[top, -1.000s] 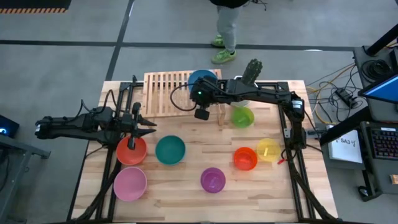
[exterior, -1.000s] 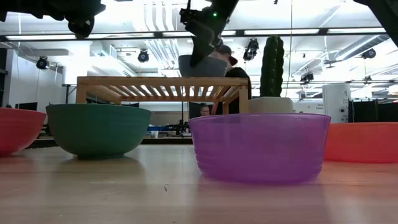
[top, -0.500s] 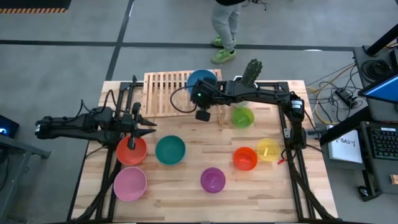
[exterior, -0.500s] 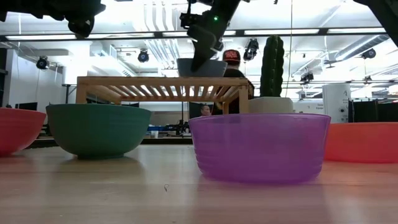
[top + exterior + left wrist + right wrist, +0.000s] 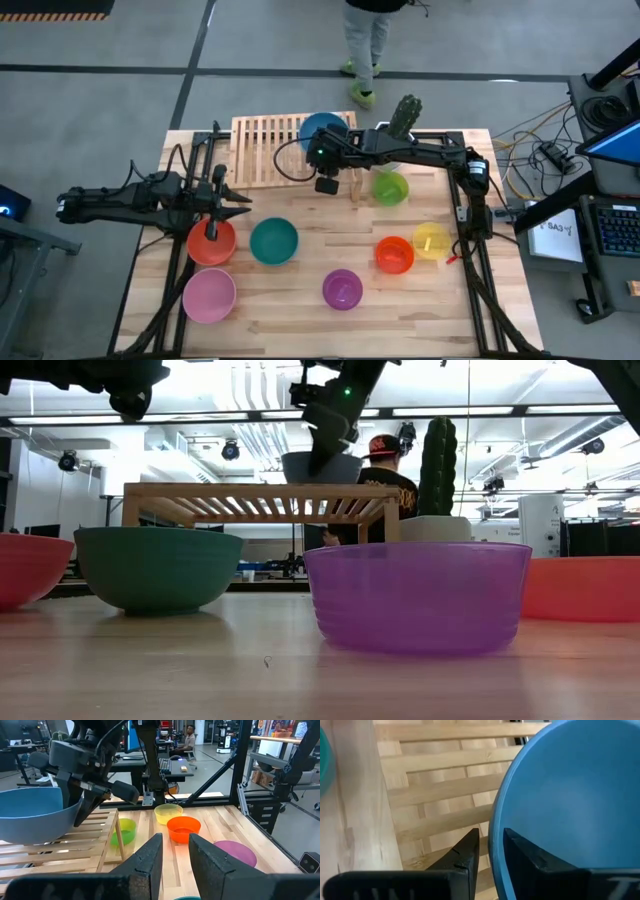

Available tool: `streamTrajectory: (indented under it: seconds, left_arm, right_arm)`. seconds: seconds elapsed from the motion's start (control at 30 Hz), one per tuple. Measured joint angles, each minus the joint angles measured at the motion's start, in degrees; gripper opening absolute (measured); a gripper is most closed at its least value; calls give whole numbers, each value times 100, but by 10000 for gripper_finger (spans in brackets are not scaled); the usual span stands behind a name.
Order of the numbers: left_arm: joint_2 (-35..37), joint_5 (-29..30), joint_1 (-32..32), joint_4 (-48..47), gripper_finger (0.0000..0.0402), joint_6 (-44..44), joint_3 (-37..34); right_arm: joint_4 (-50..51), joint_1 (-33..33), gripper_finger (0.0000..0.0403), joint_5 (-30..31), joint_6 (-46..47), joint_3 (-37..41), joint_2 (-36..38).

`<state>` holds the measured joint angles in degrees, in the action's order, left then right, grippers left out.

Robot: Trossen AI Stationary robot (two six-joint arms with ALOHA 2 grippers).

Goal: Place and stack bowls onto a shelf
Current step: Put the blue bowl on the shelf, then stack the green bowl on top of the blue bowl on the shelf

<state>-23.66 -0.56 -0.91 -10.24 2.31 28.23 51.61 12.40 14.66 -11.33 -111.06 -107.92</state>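
My right gripper (image 5: 321,146) reaches across to the right end of the light-wood slatted shelf (image 5: 265,150) and is part open at the blue bowl (image 5: 323,127). In the low view this bowl (image 5: 322,467) sits upright, base level with the shelf top (image 5: 260,490); whether it touches, I cannot tell. My left gripper (image 5: 244,205) hangs open above the red-orange bowl (image 5: 211,241), touching nothing. Teal (image 5: 273,240), pink (image 5: 209,295), purple (image 5: 342,289), orange (image 5: 394,254), yellow (image 5: 431,241) and lime green (image 5: 389,187) bowls stand on the tabletop. My right gripper (image 5: 490,852) straddles the blue bowl's rim (image 5: 493,832) on the side nearest the table's near edge. One finger (image 5: 525,857) is inside the bowl and one (image 5: 462,852) outside. The fingers slant down from above. The bowl stays upright over the slats (image 5: 430,785).
A white pot with a green cactus (image 5: 403,115) stands just right of the shelf, close to my right arm. The shelf's left and middle slats (image 5: 255,140) are bare. A person (image 5: 365,40) stands beyond the far edge. Bare wood lies between the teal and orange bowls.
My right gripper, now part open at the rim, has moved the blue bowl slightly down. The person beyond the far edge has shifted position.
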Motion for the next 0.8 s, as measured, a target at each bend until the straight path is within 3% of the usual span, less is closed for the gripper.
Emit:
streamTrajectory:
  seconds: [0.5, 0.8]
  left_arm:
    - [0, 0, -1, -1, 77, 0, 0]
    - [-66, 0, 0, 5, 77, -109, -8]
  right_arm:
    - [4, 0, 80, 39, -82, -379, 0]
    - [103, -192, 79, 44, 80, -1125, 15]
